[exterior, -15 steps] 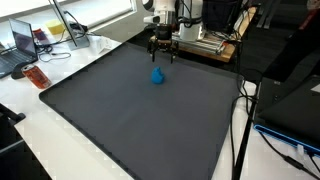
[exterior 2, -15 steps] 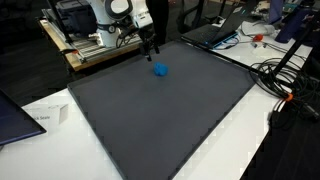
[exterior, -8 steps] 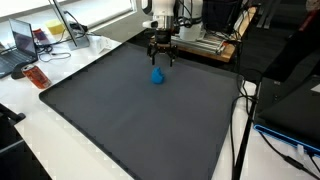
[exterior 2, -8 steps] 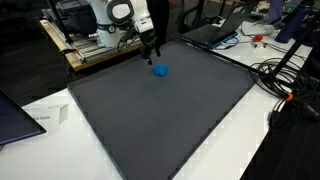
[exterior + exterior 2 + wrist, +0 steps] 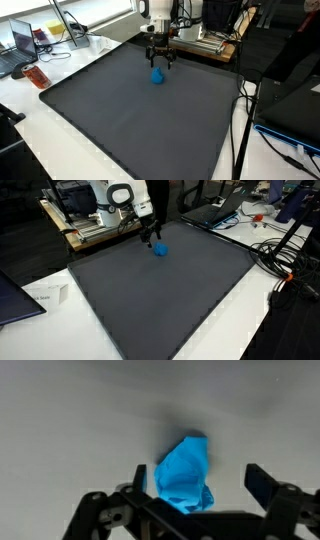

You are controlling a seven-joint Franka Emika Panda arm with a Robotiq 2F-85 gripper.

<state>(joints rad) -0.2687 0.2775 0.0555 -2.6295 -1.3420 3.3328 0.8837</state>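
Near mat edge, blue cloth

Robot hand poised over a small crumpled lump on a mat-covered counter.

In both exterior views the hand hangs just above the lump, which lies on the mat near its far edge, close to the robot's base. In the wrist view the lump sits between the two fingers, nearer the one on the picture's left. The mat covers most of the counter. In an exterior view a laptop and a packet lie on the counter beyond the mat's left edge. In an exterior view cables lie off the mat's right side and a card off its left.
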